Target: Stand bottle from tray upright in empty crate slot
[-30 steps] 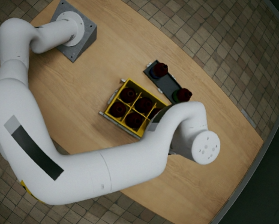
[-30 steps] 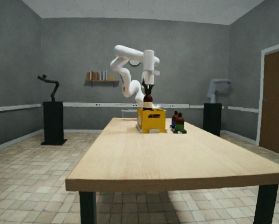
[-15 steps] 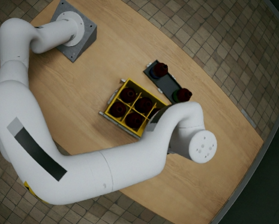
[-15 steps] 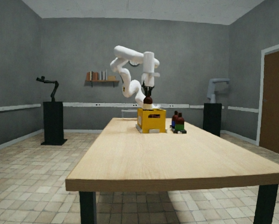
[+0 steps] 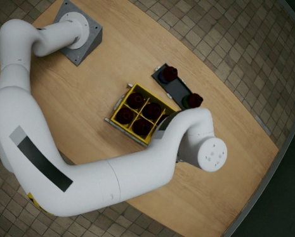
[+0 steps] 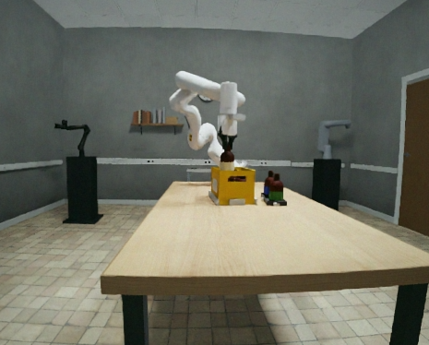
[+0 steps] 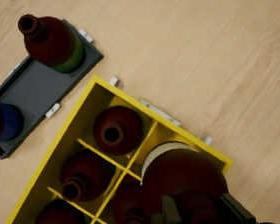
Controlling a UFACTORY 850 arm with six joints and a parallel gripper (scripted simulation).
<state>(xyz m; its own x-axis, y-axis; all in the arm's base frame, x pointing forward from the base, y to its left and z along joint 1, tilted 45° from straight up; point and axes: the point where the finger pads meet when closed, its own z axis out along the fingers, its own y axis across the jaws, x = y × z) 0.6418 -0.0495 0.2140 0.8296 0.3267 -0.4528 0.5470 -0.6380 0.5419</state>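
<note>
Wooden table (image 6: 261,249) in grey room. Gripper (image 7: 191,219) clamped on neck of bottle (image 7: 184,179), long axis vertical, hanging straight below fingers. Bottle base directly over corner slot of yellow crate (image 7: 91,96), apparently partly lowered in; depth unclear. Beyond crate, tray (image 7: 40,86) holds two more bottles.

Top overhead; exterior far, perhaps table-end; wrist close; all share crate (image 5: 129,101).
</note>
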